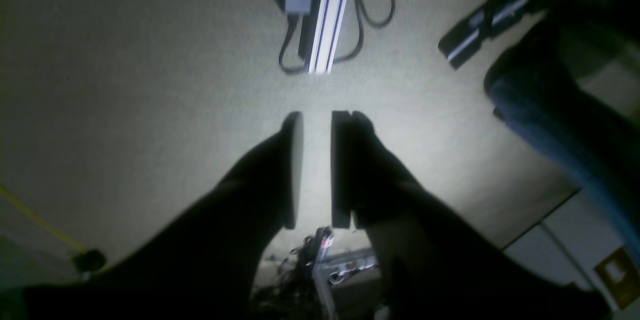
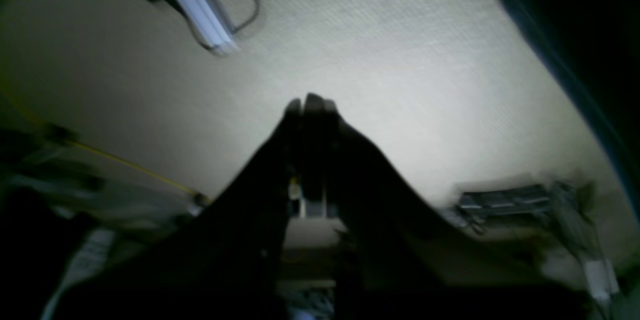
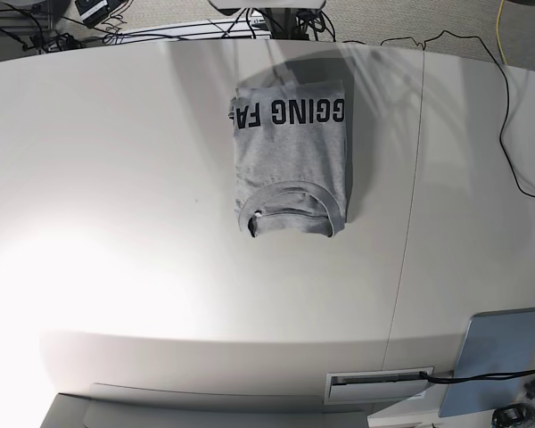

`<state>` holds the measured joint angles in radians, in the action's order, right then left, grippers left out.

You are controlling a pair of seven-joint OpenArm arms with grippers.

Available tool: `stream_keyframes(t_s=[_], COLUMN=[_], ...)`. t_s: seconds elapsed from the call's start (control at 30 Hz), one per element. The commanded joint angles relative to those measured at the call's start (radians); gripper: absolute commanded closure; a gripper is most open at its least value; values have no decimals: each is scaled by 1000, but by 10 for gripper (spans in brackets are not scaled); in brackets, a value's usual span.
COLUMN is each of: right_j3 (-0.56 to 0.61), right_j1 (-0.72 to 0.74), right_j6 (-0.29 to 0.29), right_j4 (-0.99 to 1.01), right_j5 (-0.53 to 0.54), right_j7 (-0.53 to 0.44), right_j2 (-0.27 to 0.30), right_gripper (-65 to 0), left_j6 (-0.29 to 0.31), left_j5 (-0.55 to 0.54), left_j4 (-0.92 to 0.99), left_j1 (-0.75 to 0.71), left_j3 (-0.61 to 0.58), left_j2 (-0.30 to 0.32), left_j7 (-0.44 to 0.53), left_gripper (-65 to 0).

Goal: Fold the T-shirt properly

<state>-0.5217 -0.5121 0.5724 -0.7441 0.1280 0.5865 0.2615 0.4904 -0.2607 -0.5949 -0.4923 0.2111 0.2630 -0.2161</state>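
The T-shirt lies folded into a compact grey rectangle on the white table, just right of centre towards the far edge. Its ribbed collar faces the near side and black block lettering runs across its far end. Neither arm shows in the base view. In the left wrist view my left gripper is open a narrow gap with nothing between its dark fingers. In the right wrist view my right gripper is shut, fingertips together, holding nothing. Both wrist cameras face a beige textured surface, away from the shirt.
A seam crosses the table right of the shirt. A black cable trails along the right side. A blue-grey panel and a slot sit at the near right. A metal rail and someone's blue-jeaned leg appear in the left wrist view.
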Motion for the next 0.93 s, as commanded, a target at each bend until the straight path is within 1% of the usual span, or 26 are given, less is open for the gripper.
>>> stream_keyframes(t_s=[0.0, 0.1, 0.2, 0.27, 0.33, 0.37, 0.4, 0.47, 0.5, 0.53, 0.57, 0.63, 0.73, 0.8, 0.9], right_j3=[-3, -3, -3, 5, 35, 60, 91, 172, 218, 264, 309, 393, 486, 526, 547], right_j1=[19, 109, 181, 221, 252, 262, 267, 268, 268, 268, 269, 269, 277, 280, 282], right_j6=[13, 42, 41, 41, 32, 13, -23, -132, -188, -227, -253, -268, -278, -281, -283], right_j4=[43, 168, 241, 278, 309, 320, 330, 343, 353, 364, 374, 393, 406, 406, 406], right_j5=[-16, -84, -162, -204, -253, -274, -290, -306, -304, -300, -280, -219, -142, -118, -116], right_j7=[-32, -150, -251, -278, -287, -298, -313, -357, -382, -405, -426, -451, -457, -456, -456], right_j2=[26, 41, 38, 20, -10, -27, -47, -79, -88, -93, -96, -97, -97, -97, -98], right_gripper=[0, 0, 0, 0, 0, 0, 0, 0, 0, 0, 0, 0, 0, 0, 0], left_j6=[4, -12, -113, -138, -166, -188, -210, -243, -248, -248, -248, -248, -248, -248, -248], left_j5=[-1, -1, 1, 33, 110, 146, 183, 219, 223, 219, 205, 186, 186, 187, 187], left_j4=[15, 60, 103, 141, 185, 206, 227, 264, 279, 293, 302, 311, 312, 312, 311], left_j1=[14, 84, 142, 178, 212, 226, 240, 264, 274, 280, 283, 285, 284, 285, 288], left_j3=[2, 2, 2, 2, 2, 2, 2, 2, 2, 2, 2, 2, 2, 2, 2], left_j2=[7, -4, -39, -74, -118, -139, -156, -182, -187, -188, -187, -181, -177, -179, -180], left_j7=[0, 0, 11, 16, 33, 44, 53, 53, 53, 53, 56, 60, 60, 60, 60], left_gripper=[-94, -94, -94, -94, -94, -95, -94, -94, -94, -94, -94, -94, -95, -94, -95])
